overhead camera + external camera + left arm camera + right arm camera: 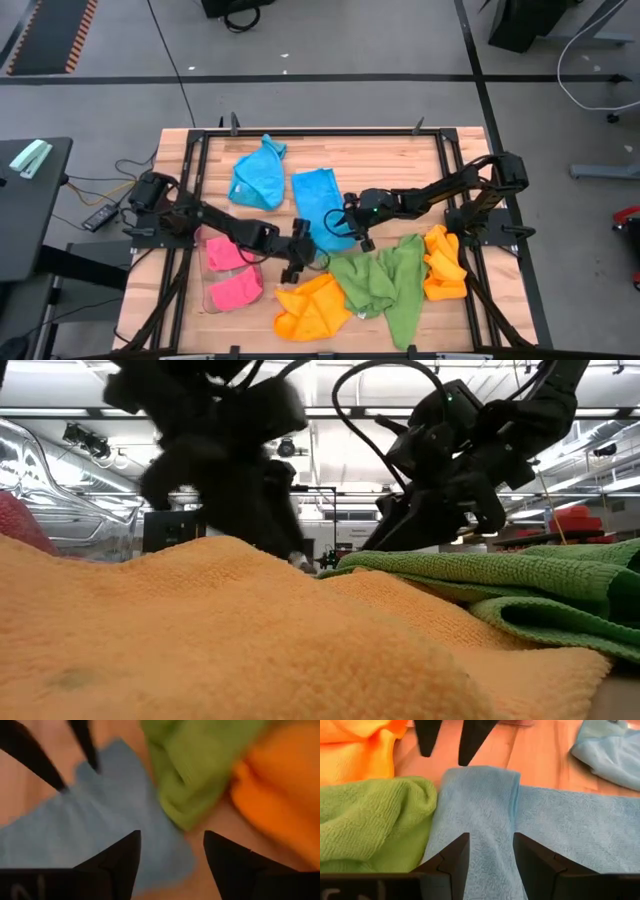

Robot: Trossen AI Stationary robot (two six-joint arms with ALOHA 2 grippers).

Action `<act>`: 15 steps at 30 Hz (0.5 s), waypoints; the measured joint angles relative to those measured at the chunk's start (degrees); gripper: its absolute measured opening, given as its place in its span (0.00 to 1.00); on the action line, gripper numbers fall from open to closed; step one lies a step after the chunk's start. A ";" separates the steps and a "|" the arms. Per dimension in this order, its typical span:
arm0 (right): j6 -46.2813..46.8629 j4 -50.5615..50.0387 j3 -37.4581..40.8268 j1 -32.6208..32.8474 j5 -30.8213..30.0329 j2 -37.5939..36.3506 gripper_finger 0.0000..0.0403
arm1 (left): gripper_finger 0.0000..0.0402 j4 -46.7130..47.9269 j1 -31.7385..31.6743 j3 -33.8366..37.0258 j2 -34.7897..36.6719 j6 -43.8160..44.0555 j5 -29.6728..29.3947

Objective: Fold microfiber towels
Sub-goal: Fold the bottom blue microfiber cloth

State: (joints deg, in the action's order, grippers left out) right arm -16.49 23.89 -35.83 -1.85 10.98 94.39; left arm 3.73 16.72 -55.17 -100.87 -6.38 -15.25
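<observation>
Pink towels (pixel 234 281) lie in the clear tray (pixel 207 297) at the table's left. The left gripper (pixel 303 262) hangs open and empty by the flat blue towel (pixel 318 205). The right gripper (pixel 352 232) hangs partly open and empty above that towel. Green (pixel 383 282) and orange (pixel 444 263) towels lie on the wooden table (pixel 400 160), with grey floor (pixel 350 50) beyond.

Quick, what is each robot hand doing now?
Left gripper: open, holding nothing.
Right gripper: fingers apart, holding nothing, above the flat sky-blue microfiber towel.
</observation>
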 joint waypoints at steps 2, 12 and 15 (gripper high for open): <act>0.06 0.20 -0.01 0.00 0.00 -0.02 0.40 | 0.63 2.75 0.78 0.06 -0.01 -3.74 -1.38; 0.15 1.03 -0.01 0.00 0.00 -0.02 0.40 | 0.78 7.52 0.95 0.10 -0.71 -20.42 -12.20; 0.30 1.48 -0.01 0.00 0.05 -0.02 0.40 | 0.76 7.84 -0.10 0.12 -1.89 -23.43 -13.06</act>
State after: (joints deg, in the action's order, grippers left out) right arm -16.19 25.37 -35.83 -1.85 11.03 94.37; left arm 11.57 16.63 -55.05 -102.75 -29.81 -28.31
